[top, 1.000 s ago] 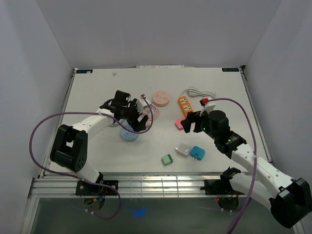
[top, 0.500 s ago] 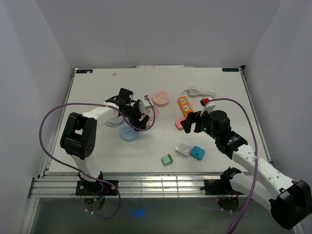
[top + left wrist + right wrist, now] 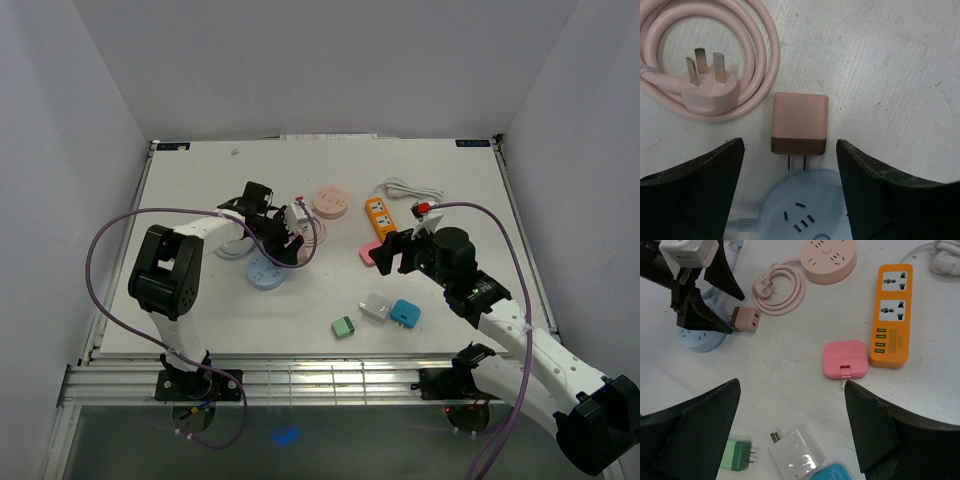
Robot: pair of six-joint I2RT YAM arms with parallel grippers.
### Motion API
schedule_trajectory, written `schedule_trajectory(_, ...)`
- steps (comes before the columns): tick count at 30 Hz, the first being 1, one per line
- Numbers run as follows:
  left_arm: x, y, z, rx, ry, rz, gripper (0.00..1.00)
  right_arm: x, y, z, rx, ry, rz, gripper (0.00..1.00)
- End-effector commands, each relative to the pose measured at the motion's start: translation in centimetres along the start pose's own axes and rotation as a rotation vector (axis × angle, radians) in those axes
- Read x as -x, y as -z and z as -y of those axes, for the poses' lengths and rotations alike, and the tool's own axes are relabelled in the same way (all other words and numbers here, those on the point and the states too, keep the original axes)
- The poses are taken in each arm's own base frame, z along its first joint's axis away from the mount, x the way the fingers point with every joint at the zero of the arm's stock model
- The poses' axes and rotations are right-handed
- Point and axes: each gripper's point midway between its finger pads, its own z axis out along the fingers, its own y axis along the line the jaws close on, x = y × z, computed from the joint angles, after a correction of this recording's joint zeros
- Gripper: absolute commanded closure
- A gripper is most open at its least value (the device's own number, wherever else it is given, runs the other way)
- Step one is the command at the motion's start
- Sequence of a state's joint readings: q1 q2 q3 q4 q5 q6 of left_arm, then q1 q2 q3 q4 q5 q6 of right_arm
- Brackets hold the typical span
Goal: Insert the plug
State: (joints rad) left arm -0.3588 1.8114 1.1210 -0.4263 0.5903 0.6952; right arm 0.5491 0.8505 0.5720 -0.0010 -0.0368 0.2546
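The plug [image 3: 800,124], a pink block with a brown end and two prongs, lies flat on the table. Its prongs point at the edge of the round light-blue socket [image 3: 807,212]. My left gripper [image 3: 788,150] is open and straddles the plug, with a gap on each side. In the right wrist view the plug [image 3: 746,320] lies beside the socket [image 3: 700,342], between the left fingers [image 3: 702,315]. From above, the left gripper [image 3: 288,246] hides the plug next to the socket [image 3: 265,272]. My right gripper [image 3: 392,252] hangs open and empty over the table [image 3: 790,390].
A coiled pink cable [image 3: 705,85] lies just beyond the plug, leading to a round pink power strip [image 3: 330,203]. An orange power strip [image 3: 377,216] and a pink square adapter [image 3: 845,359] sit near the right gripper. Green [image 3: 343,327], white [image 3: 376,308] and blue [image 3: 405,313] adapters lie nearer the front.
My left arm has swung its elbow in and brought the gripper down over the plug, with the jaws narrowing a little. The right arm has hardly moved.
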Motion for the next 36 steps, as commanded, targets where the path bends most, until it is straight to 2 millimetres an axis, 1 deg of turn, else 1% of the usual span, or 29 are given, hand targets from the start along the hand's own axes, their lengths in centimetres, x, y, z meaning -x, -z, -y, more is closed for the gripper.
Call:
schedule_trajectory(1,1.0,0.1,-1.1,0.022,-0.056,0.035,0.16,0.9,0.0,-0.4,0.021,0.011,0.025,0.10)
schedule_trajectory(4,1.0,-0.2,-1.2,0.023,-0.064,0.037,0.16,1.0,0.1,-0.4,0.025,0.008,0.027,0.10)
schedule_trajectory(7,0.7,-0.4,-1.5,0.036,-0.081,0.036,0.18,1.0,0.1,-0.5,0.027,0.007,0.028,0.09)
schedule_trajectory(8,0.6,-0.5,-1.5,0.035,-0.083,0.033,0.21,1.0,0.1,-0.5,0.027,0.007,0.028,0.09)
schedule_trajectory(10,0.5,-0.7,-1.5,0.040,-0.090,0.031,0.21,0.9,0.1,-0.4,0.023,0.006,0.028,0.09)
schedule_trajectory(15,-0.7,-1.5,-1.3,0.045,-0.085,-0.013,0.29,0.5,0.0,-0.2,0.019,0.001,0.016,0.08)
schedule_trajectory(17,-0.7,-1.5,-1.2,0.047,-0.084,-0.017,0.33,0.4,0.0,-0.3,0.020,0.000,0.016,0.08)
schedule_trajectory(18,-0.5,-1.3,-1.2,0.050,-0.088,-0.011,0.34,0.3,0.0,-0.3,0.022,0.000,0.015,0.08)
schedule_trajectory(21,0.1,-0.8,-1.0,0.053,-0.097,0.008,0.46,0.0,-0.1,-0.3,0.024,-0.006,0.004,0.07)
schedule_trajectory(22,0.8,-0.3,-0.8,0.054,-0.108,0.027,0.51,0.1,-0.1,-0.3,0.024,-0.007,0.007,0.06)
schedule_trajectory(24,1.1,0.1,-0.2,0.047,-0.116,0.044,0.56,0.0,-0.1,-0.2,0.019,-0.012,0.003,0.06)
schedule_trajectory(25,2.0,0.8,0.2,0.047,-0.132,0.069,0.57,0.1,-0.1,-0.2,0.018,-0.013,0.007,0.06)
schedule_trajectory(27,2.4,1.3,1.0,0.040,-0.140,0.083,0.61,0.2,-0.2,-0.4,0.027,-0.015,0.006,0.06)
schedule_trajectory(29,3.4,2.2,1.6,0.042,-0.156,0.110,0.66,0.1,-0.3,-0.6,0.038,-0.020,-0.003,0.06)
schedule_trajectory(30,3.8,2.5,1.8,0.044,-0.160,0.116,0.67,-0.2,-0.5,-0.9,0.053,-0.029,-0.018,0.06)
schedule_trajectory(31,4.1,2.8,2.1,0.041,-0.162,0.118,0.69,0.0,-0.6,-1.1,0.063,-0.032,-0.020,0.05)
schedule_trajectory(32,4.7,3.4,2.3,0.051,-0.176,0.127,0.71,-0.3,-0.8,-1.3,0.075,-0.039,-0.039,0.05)
schedule_trajectory(34,5.3,3.7,3.0,0.041,-0.189,0.139,0.71,-0.3,-1.0,-1.8,0.094,-0.063,-0.046,0.04)
schedule_trajectory(36,6.4,4.5,3.6,0.041,-0.212,0.171,0.72,-0.5,-1.5,-2.6,0.138,-0.087,-0.064,0.04)
